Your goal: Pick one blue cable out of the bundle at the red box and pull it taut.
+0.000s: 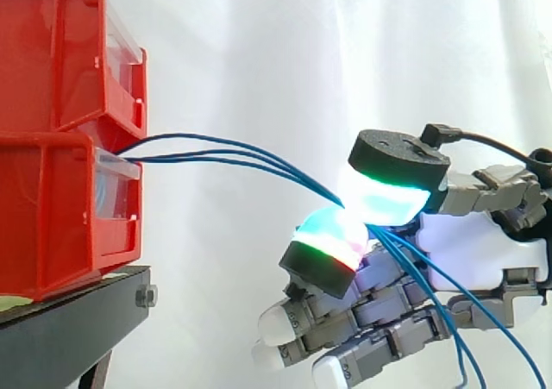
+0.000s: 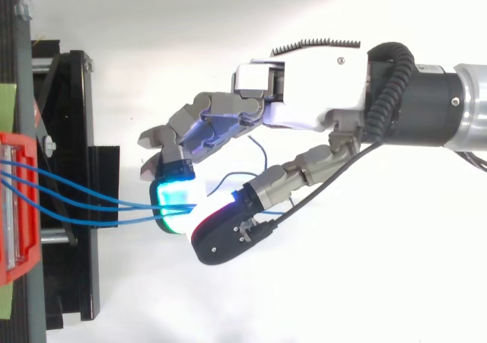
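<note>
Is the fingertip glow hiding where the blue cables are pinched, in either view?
Side view: the blue cables read cleanly against the white curtain up to the glowing pads of the hand, where they merge into cyan glare. Top view: same, strands vanish at the lit pad; over the black stand they are distinct.

Nothing you can actually read here, tbh. The closest thing is some tiny print on the grey fingers (image 1: 297,322) of the hand (image 1: 470,251) in the side view. It looks like a little mark or letter on a couple of the links, but it's way too small to make out.
</note>
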Motion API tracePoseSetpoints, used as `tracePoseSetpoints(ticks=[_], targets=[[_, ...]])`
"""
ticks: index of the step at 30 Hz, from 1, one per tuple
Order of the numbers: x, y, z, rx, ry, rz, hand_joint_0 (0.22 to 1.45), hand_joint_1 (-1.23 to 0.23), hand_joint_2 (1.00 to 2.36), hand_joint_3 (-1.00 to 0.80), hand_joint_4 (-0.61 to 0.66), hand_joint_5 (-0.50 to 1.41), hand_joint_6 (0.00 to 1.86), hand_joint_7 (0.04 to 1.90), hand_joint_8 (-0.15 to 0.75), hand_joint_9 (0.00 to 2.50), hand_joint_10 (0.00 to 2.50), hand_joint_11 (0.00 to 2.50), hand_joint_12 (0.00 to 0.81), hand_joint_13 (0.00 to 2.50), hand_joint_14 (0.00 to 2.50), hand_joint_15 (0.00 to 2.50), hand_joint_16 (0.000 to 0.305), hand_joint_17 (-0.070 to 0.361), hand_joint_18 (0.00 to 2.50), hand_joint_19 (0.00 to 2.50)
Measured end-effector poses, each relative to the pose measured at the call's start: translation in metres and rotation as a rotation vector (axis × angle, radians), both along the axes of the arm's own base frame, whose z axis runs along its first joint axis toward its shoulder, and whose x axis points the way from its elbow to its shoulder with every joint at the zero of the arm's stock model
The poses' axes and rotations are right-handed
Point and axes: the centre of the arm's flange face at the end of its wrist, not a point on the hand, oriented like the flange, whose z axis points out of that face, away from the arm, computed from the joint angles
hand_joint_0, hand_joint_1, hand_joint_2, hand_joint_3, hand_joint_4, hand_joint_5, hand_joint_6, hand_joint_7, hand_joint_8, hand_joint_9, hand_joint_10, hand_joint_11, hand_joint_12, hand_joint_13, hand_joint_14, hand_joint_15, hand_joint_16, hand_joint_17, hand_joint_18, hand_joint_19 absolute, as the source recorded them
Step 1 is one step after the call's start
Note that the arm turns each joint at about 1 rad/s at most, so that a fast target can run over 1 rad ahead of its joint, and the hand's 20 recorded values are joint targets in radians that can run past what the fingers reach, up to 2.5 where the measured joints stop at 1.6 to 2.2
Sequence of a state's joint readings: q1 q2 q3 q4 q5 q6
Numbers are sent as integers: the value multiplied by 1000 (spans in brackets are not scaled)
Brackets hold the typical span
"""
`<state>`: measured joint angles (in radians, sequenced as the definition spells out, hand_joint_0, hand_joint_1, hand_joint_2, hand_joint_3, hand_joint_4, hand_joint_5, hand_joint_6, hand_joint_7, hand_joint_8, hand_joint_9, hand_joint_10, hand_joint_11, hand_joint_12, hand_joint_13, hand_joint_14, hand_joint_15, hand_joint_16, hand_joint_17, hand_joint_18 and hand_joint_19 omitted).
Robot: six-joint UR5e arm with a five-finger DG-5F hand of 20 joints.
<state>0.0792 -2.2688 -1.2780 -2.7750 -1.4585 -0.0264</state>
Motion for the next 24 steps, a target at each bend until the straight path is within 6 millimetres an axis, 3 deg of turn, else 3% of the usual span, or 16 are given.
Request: tracePoseSetpoints(ticks=[5,9,11,13,18,24], targets=[[0,0,1,2,-1,1,775,-926,1013,-299,-7,-169,920,1181,320,566,4,211,351,344,1,56,52,117,527,121],[1,0,2,2,-5,0,811,-925,1000,-497,5,-180,918,1077,307,539,4,194,351,324,1,50,52,116,501,103],[2,0,3,2,-7,-1,795,-927,1000,-500,30,-181,917,1018,304,532,4,199,351,323,1,38,52,116,505,84],[2,0,4,2,-9,-1,769,-930,1000,-500,80,-180,912,975,303,529,4,200,350,322,0,38,52,116,506,82],[3,1,5,3,-12,-1,552,-882,1000,-500,163,-169,893,904,318,525,3,196,360,308,2,70,54,120,485,152],[3,1,5,3,-12,-1,495,-736,1000,-500,182,-154,879,923,341,546,3,186,375,316,2,81,57,127,489,170]])
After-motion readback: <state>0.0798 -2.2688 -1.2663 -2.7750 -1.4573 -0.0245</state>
